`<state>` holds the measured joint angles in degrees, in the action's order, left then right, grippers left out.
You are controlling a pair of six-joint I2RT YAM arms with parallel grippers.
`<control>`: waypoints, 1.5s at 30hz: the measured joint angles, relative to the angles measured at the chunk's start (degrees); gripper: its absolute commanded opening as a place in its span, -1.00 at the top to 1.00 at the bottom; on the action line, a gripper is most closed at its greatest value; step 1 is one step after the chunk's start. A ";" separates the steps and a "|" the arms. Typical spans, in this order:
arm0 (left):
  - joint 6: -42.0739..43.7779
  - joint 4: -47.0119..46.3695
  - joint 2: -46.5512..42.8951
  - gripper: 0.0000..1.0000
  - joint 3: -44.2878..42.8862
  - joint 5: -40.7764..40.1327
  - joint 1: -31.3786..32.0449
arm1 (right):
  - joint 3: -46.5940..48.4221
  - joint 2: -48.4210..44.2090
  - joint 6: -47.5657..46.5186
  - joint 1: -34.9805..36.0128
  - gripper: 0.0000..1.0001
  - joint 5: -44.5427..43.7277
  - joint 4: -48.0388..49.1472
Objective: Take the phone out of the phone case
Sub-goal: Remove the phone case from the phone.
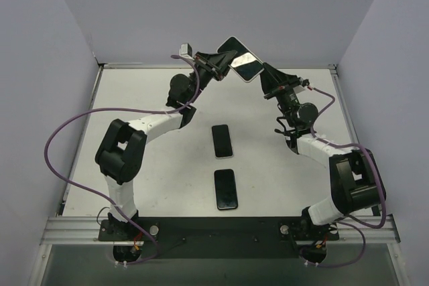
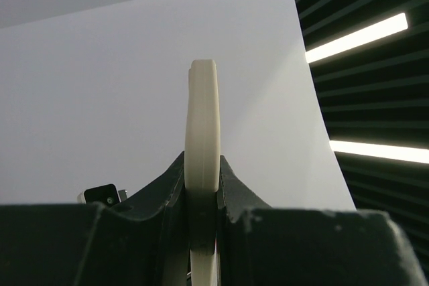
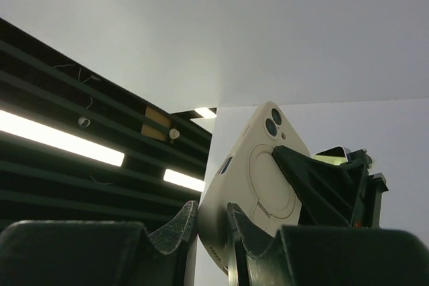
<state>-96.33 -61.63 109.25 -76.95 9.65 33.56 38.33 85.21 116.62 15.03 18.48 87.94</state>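
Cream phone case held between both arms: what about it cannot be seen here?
- Left wrist: cream rubbery phone case is edge-on; both faces hidden.
- Right wrist: left tool covers part of its back; right tool hides its lower end.
- Top: too small to tell whether the phone sits fully inside.

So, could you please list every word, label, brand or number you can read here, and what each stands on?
No text can be read in any view.
The phone case bears only a ring mark and camera holes, no lettering.
The far phone and near phone on the table show blank dark faces.
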 measured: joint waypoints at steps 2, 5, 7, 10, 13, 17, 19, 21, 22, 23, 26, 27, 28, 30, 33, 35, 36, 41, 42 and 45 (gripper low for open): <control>0.00 0.37 0.00 1.00 -0.37 -1.14 0.00 | 1.49 1.40 0.33 0.33 1.00 -0.74 0.52; -0.02 1.22 0.00 1.00 -1.01 -3.50 0.00 | 4.20 3.82 0.61 0.81 1.00 -2.12 1.09; -0.02 1.55 0.00 1.00 -1.33 -4.87 0.00 | 5.88 5.46 0.85 1.18 1.00 -3.13 1.66; 0.28 2.84 0.00 1.00 -2.36 -6.43 0.04 | 7.80 7.43 1.31 1.44 1.00 -4.28 2.54; 0.79 3.69 0.00 1.00 -3.69 -7.80 0.07 | 10.32 9.35 1.88 1.77 1.00 -5.31 3.34; 0.96 4.55 0.00 1.00 -6.38 -9.40 0.07 | 15.02 11.76 2.21 2.25 1.00 -6.12 4.33; 0.96 4.63 0.11 1.00 -7.78 -9.73 0.07 | 16.59 12.41 2.51 2.73 1.00 -7.10 4.87; 0.79 4.68 0.37 1.00 -9.31 -9.51 0.07 | 17.42 12.57 2.56 3.21 1.00 -8.37 5.64; 0.83 4.74 0.42 1.00 -10.05 -9.22 0.07 | 17.66 12.59 2.56 3.37 1.00 -8.90 6.01; 0.85 4.92 0.42 1.00 -10.64 -8.87 0.07 | 17.94 12.72 2.56 3.45 1.00 -9.25 6.47; 0.79 4.87 0.42 1.00 -11.91 -8.35 0.09 | 18.88 13.20 2.56 3.80 1.00 -9.73 7.10; 0.48 4.48 0.42 1.00 -12.33 -8.26 0.11 | 19.04 13.31 2.56 3.98 1.00 -9.90 7.13; 0.50 4.44 0.42 1.00 -12.63 -8.15 0.11 | 19.15 13.57 2.56 4.09 1.00 -10.25 7.26; 0.76 4.22 0.39 1.00 -13.05 -8.11 0.11 | 19.21 13.99 2.56 4.15 1.00 -10.40 7.39; 1.01 4.50 0.39 1.00 -13.03 -8.09 0.11 | 18.60 14.08 2.56 4.00 1.00 -9.88 7.67; 1.20 4.48 0.39 1.00 -12.63 -7.50 0.11 | 16.98 13.49 2.56 3.21 1.00 -7.89 7.67; 1.25 4.48 0.39 1.00 -12.17 -6.93 0.15 | 15.74 12.81 2.58 2.51 1.00 -6.45 7.63; 0.63 4.55 0.39 1.00 -10.47 -4.79 0.87 | 11.56 5.77 -0.63 -1.95 1.00 2.67 0.09; 0.55 4.35 0.39 1.00 -10.47 -4.33 0.94 | 11.76 3.96 -2.99 -2.71 1.00 4.42 -2.84; -0.20 3.58 0.39 1.00 -10.45 -3.32 0.96 | 14.43 -2.38 -13.31 -5.09 1.00 10.25 -16.63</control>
<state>-96.53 -58.04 109.65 -87.39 6.33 34.52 52.75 82.83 103.31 9.93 28.73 71.31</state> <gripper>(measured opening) 0.247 0.125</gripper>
